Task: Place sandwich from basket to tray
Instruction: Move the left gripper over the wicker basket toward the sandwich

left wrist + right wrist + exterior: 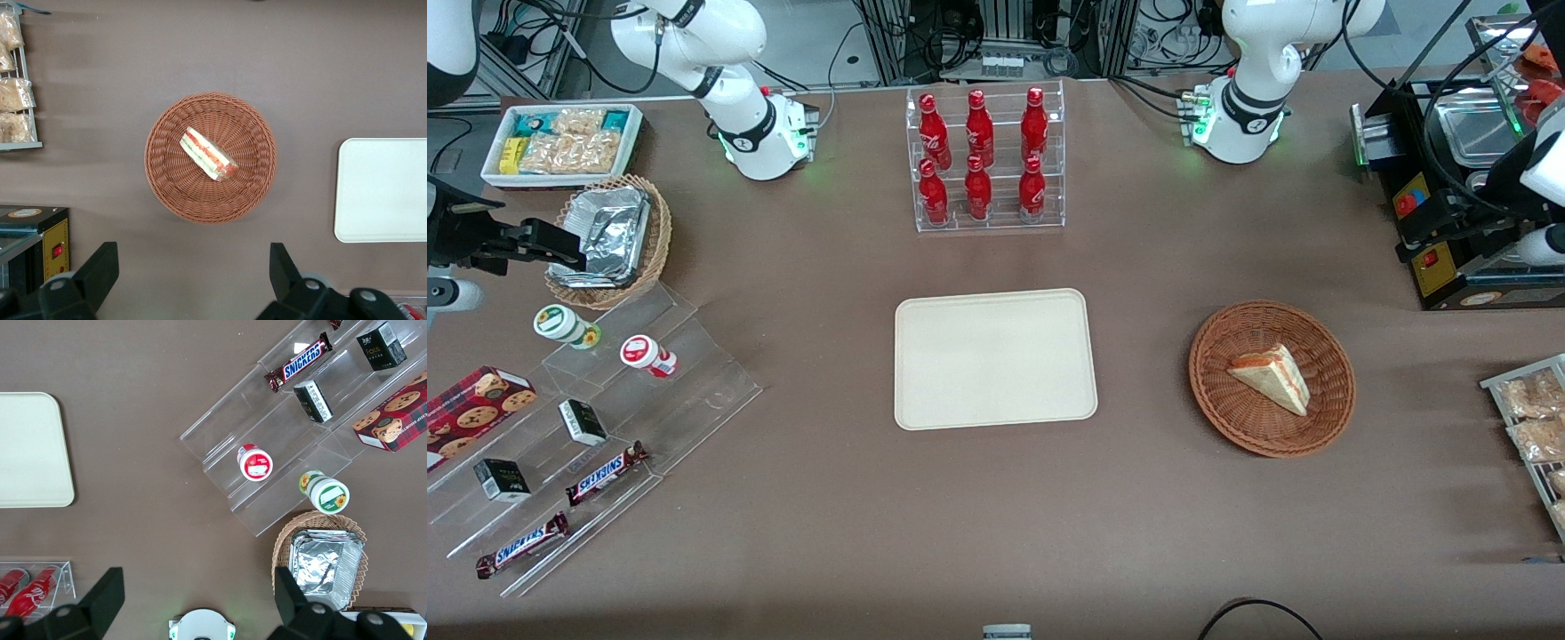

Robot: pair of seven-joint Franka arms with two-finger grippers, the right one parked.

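The sandwich (1272, 378), a pale triangular wedge with red and green filling, lies in the round reddish-brown wicker basket (1218, 391) toward the working arm's end of the table. The cream rectangular tray (996, 360) lies flat at the table's middle, with nothing on it. In the left wrist view my gripper (192, 273) is open and empty, high above the bare table beside the basket (167, 180), apart from the sandwich (208, 155). A part of the tray (383, 190) shows there too.
A clear rack of red bottles (983, 160) stands farther from the front camera than the tray. A black machine (1449, 258) and a rack of snack packets (1529, 418) stand near the basket. Acrylic steps with snacks (605, 400) and a foil-lined basket (609, 236) sit toward the parked arm's end.
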